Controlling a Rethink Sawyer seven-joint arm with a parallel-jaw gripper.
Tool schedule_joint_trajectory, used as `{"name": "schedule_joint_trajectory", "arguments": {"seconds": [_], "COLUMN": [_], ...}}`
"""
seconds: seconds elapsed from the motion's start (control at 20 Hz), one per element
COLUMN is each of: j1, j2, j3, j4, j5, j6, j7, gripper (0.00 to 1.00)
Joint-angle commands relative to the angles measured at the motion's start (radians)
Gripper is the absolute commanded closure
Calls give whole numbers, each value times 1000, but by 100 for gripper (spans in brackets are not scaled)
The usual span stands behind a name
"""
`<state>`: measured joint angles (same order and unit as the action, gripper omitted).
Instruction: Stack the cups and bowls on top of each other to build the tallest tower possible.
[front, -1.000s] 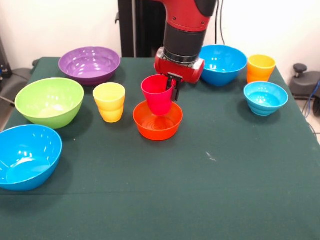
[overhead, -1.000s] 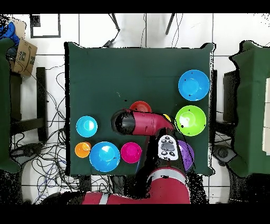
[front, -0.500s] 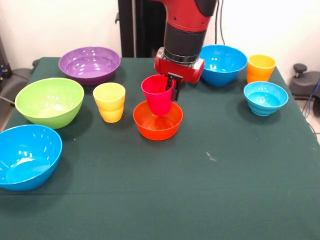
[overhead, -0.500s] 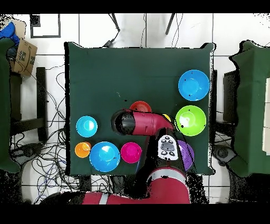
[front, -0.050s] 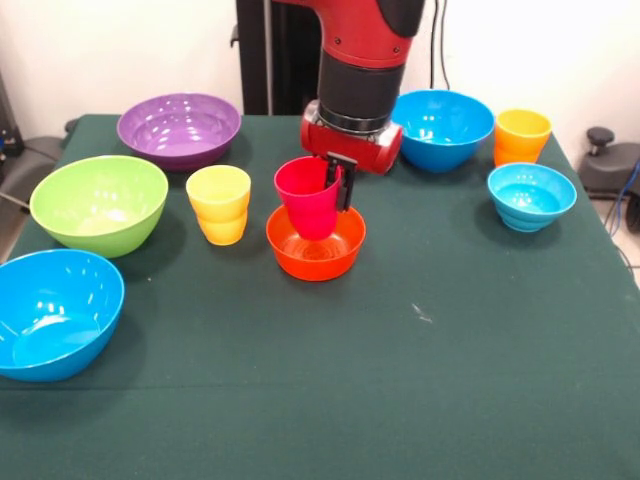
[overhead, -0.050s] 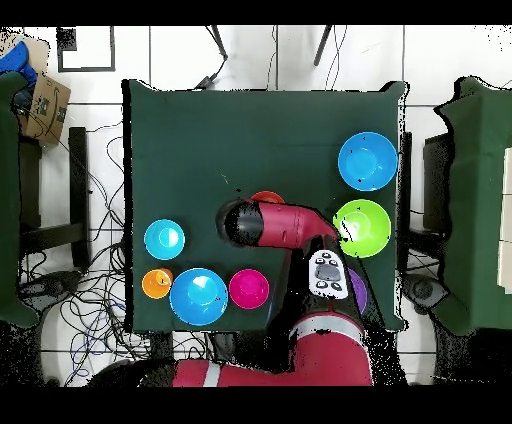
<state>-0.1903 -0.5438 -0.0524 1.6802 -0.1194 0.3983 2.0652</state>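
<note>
I've got the pincer (front, -0.050s: 333, 183) clenched on the rim of the glossy red-pink plastic cup (front, -0.050s: 307, 197), one finger inside the wall, one outside, so the cup hangs mouth-up and slightly tilted. It sits right over the glossy orange plastic bowl (front, -0.050s: 316, 241) in the middle of the green-clothed desk (front, -0.050s: 400, 380), its foot dipping below the bowl's rim. Whether the foot touches the bowl's floor I can't tell from the front camera. From overhead the red arm covers most of this; only a sliver of the orange bowl (overhead, -0.050s: 266, 197) peeks out beyond it.

The orange bowl looks to me like the base of the tower, and this cup is the first piece going onto it. A rim pinch keeps the cup's bottom free to seat, which makes sense here.

Everything else waits untouched. The yellow stepped plastic cup (front, -0.050s: 219, 204) stands just beside the orange bowl. The large lime green bowl (front, -0.050s: 99, 203), the large purple bowl (front, -0.050s: 179, 129) and a large blue bowl (front, -0.050s: 55, 311) line that side of the desk. On the other side I see the second large blue bowl (front, -0.050s: 445, 128), the small orange cup (front, -0.050s: 521, 136) and the small light blue bowl (front, -0.050s: 531, 196), all well apart from the pincer. Overhead also shows a magenta-looking round bowl (overhead, -0.050s: 248, 288) near the desk edge, hidden behind the arm in the front view.

My call: level the cup, settle it, then release.
</note>
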Motion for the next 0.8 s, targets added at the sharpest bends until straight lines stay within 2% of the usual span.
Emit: {"name": "schedule_joint_trajectory", "arguments": {"seconds": [0.05,0.8], "j1": [-16,-11], "j2": [58,56], "j3": [117,112], "j4": [-136,-96], "j5": [-30,-48], "j6": [135,95], "j7": [-70,-45], "gripper": [100,100]}}
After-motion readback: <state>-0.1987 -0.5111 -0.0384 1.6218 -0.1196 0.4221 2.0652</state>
